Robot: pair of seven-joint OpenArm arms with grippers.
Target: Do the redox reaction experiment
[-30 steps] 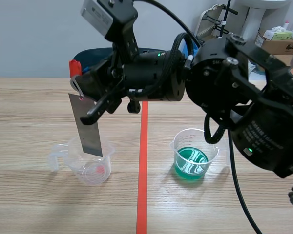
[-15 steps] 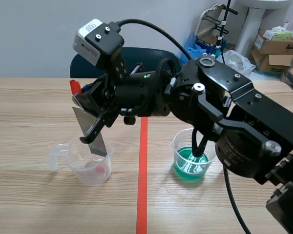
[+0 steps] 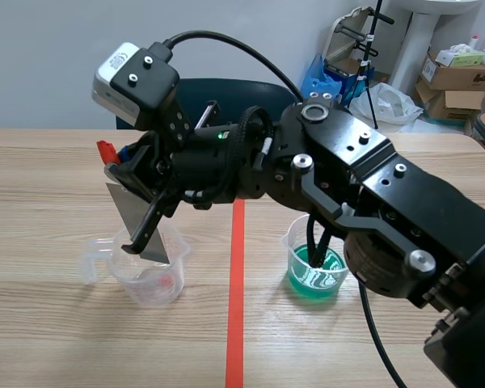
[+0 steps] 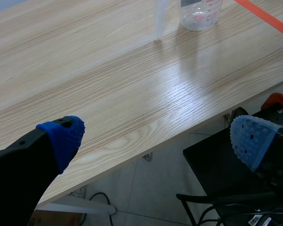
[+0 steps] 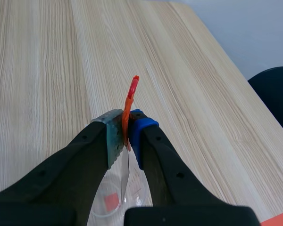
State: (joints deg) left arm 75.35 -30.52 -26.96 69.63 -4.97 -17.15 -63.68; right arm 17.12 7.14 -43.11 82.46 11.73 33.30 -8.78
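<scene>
My right arm comes in from the right and reaches across the red tape line. Its gripper (image 3: 126, 174) is shut on the red-tabbed top of a grey metal strip (image 3: 136, 222). The strip hangs tilted, its lower end inside the clear empty beaker (image 3: 149, 279) left of the line. In the right wrist view the fingers (image 5: 114, 136) pinch the red tab (image 5: 132, 92) over that beaker (image 5: 112, 202). A beaker of green liquid (image 3: 317, 263) stands right of the line. My left gripper (image 4: 155, 136) is open with nothing in it, off the table's near edge, with the clear beaker (image 4: 200, 12) far ahead.
A dark chair (image 3: 226, 89) stands behind the table, with cardboard boxes (image 3: 461, 69) and a stand at the back right. Below the table edge (image 4: 146, 146) in the left wrist view are floor, a cable and a black seat (image 4: 226, 174).
My right gripper has moved left and down with the strip, which has tilted, and its lower end has sunk deeper into the clear beaker.
</scene>
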